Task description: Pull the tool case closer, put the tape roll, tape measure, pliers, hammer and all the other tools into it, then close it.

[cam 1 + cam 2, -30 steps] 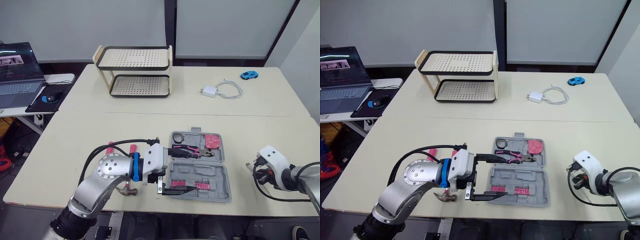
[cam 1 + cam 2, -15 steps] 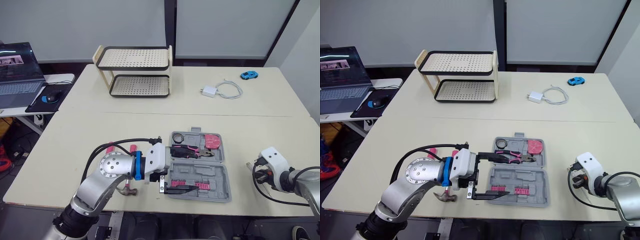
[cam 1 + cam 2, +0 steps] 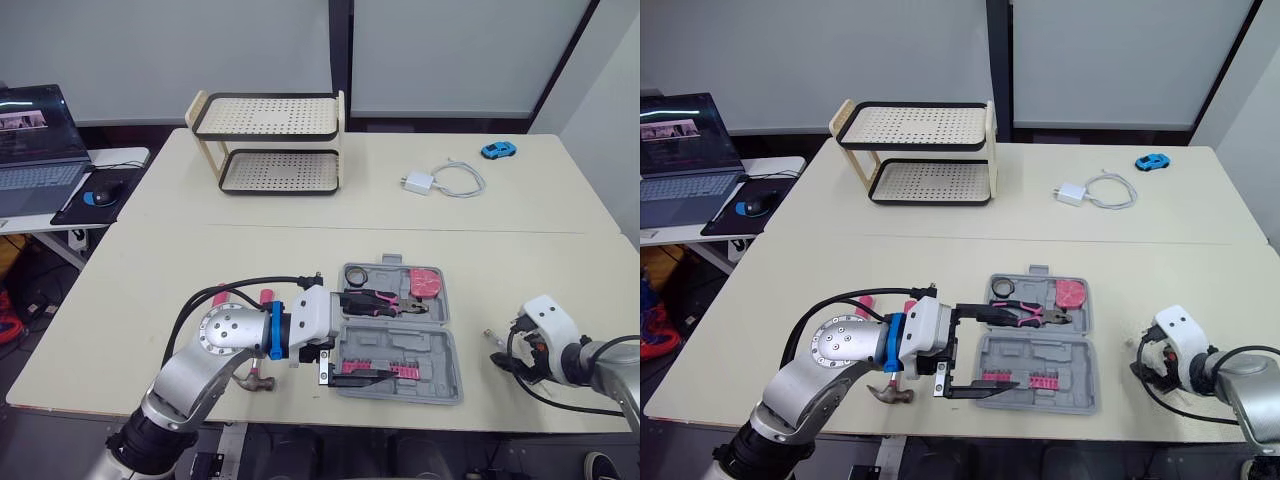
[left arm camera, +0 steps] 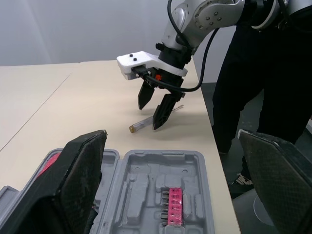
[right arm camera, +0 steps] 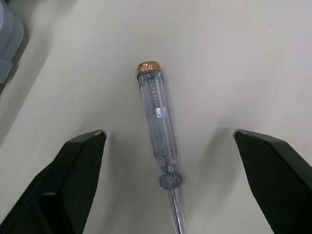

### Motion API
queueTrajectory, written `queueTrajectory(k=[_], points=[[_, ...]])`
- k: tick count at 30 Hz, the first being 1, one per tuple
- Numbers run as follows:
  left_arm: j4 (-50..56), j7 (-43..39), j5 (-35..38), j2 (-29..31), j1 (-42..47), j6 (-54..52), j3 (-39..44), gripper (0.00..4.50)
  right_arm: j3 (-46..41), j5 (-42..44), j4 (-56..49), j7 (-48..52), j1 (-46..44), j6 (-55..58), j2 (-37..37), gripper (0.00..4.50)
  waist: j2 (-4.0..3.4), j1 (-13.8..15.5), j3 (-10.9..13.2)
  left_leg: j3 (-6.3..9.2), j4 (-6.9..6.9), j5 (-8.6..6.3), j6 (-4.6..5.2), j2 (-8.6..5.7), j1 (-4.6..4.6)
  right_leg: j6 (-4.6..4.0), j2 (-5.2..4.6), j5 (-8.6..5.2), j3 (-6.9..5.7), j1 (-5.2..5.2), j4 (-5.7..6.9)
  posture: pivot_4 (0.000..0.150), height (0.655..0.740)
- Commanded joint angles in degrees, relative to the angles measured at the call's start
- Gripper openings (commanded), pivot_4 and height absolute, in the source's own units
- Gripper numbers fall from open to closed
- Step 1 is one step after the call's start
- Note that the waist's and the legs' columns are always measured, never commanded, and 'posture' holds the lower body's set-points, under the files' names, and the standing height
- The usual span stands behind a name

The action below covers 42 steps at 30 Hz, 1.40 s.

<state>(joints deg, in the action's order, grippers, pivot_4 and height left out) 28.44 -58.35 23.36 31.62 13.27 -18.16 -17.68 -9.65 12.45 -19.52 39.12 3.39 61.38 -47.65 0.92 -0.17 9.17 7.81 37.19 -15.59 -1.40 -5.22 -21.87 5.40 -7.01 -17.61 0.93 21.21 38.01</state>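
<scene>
Beige worktop (image 3: 200,270) holds the open case (image 3: 420,365); right of the case lies a clear screwdriver (image 5: 158,117), with the right gripper (image 4: 151,113) over it, jaws spread and empty. Left gripper (image 3: 360,335) hovers at the case's left side, jaws released. Best to descend straight and clamp mid-handle; it may roll.

Head eyes look forward and down over the whole surface (image 3: 500,200) from above. Wrist cameras sit low and close; the left one shares the case (image 4: 146,170) with them.
</scene>
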Motion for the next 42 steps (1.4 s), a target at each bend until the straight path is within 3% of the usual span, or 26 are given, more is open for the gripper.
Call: queueTrajectory(k=[1,6,12,20,42], points=[[0.24,-0.71,0.17,-0.22,0.97,1.20,0.13,4.50,-3.89,2.08,-3.77,2.27,0.76,-3.24,-1.87,4.46,0.00,0.00,0.00,-0.01,0.00,0.00,0.00,0.00,0.01,0.00,0.00,0.00,0.00,0.00,0.00,0.150,0.7400],[-0.15,-2.24,1.09,-0.33,1.46,2.11,0.52,4.50,-12.06,2.48,-6.76,9.39,11.94,-17.97,-3.89,4.46,0.00,0.43,0.00,0.02,-0.01,-0.11,0.20,-0.01,-0.01,0.01,0.00,0.00,-0.05,-0.02,-0.03,0.150,0.7400],[-0.60,-3.04,1.57,-0.39,1.32,2.64,0.84,4.50,-27.76,8.77,-5.85,16.65,21.10,-31.71,2.16,4.46,-0.02,0.17,-0.01,0.01,0.01,-0.12,0.21,0.02,0.09,0.02,0.01,0.00,-0.02,-0.09,0.03,0.150,0.7400],[-2.09,-4.34,1.55,-0.03,1.38,3.96,1.48,4.50,-38.70,11.51,-4.70,26.44,31.89,-36.23,0.95,4.46,-0.05,0.15,-0.03,0.00,-0.01,-0.14,0.24,0.02,0.11,0.02,0.03,0.00,0.00,-0.11,0.00,0.150,0.7400],[-0.72,-2.43,0.90,-1.46,1.95,2.95,-0.24,4.50,-16.04,1.93,1.33,11.97,22.36,-41.12,5.79,4.46,-0.07,0.12,-0.05,0.01,-0.02,-0.11,0.19,0.01,0.08,0.02,0.00,0.00,0.01,-0.08,-0.02,0.150,0.7400]])
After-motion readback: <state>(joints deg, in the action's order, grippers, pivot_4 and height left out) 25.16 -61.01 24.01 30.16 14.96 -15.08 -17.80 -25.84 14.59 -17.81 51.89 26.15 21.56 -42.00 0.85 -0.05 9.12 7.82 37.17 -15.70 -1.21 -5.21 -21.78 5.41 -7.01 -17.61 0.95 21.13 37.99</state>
